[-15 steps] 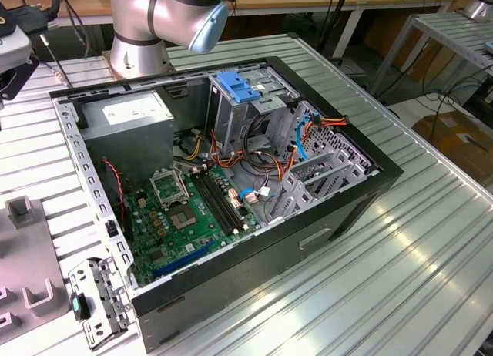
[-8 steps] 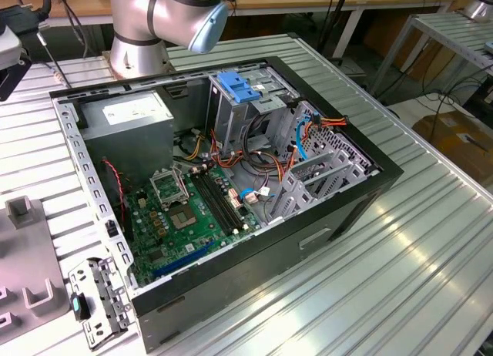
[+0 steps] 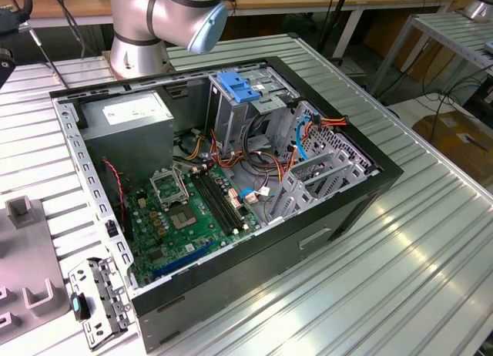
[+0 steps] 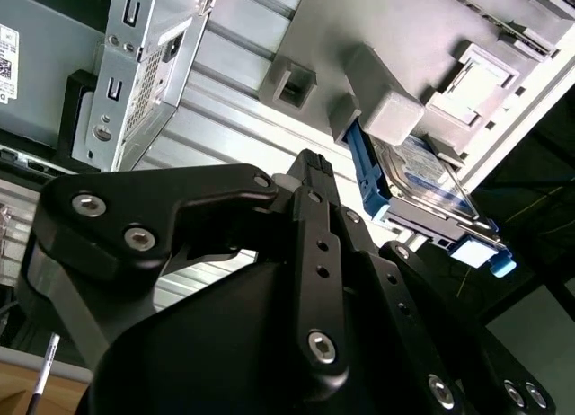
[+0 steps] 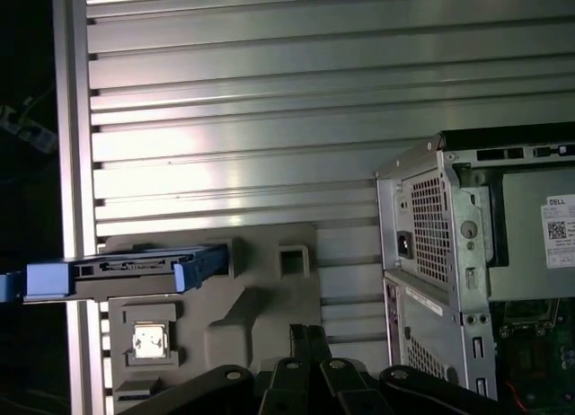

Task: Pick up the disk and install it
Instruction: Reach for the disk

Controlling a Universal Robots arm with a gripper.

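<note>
The disk (image 4: 422, 183) is a silver drive in a blue carrier bracket, standing on edge in a grey holder (image 4: 391, 110). In the first wrist view the disk (image 5: 126, 276) is seen edge-on across the top of that grey holder (image 5: 260, 294). My gripper (image 5: 304, 332) hovers above the holder, off to the side of the disk, its black fingers pressed together with nothing between them. The second wrist view shows the gripper (image 4: 311, 161) short of the disk and apart from it. The open computer case (image 3: 231, 179) lies on the table with its drive cage (image 3: 239, 102) under a blue latch.
The ribbed metal table (image 3: 400, 240) carries the case and the grey holder (image 3: 31, 279) at the exterior view's left. A loose metal bracket (image 3: 96, 298) lies beside the case. The arm's base (image 3: 142, 32) stands behind the case. The case's rear panel (image 5: 431, 244) is near the gripper.
</note>
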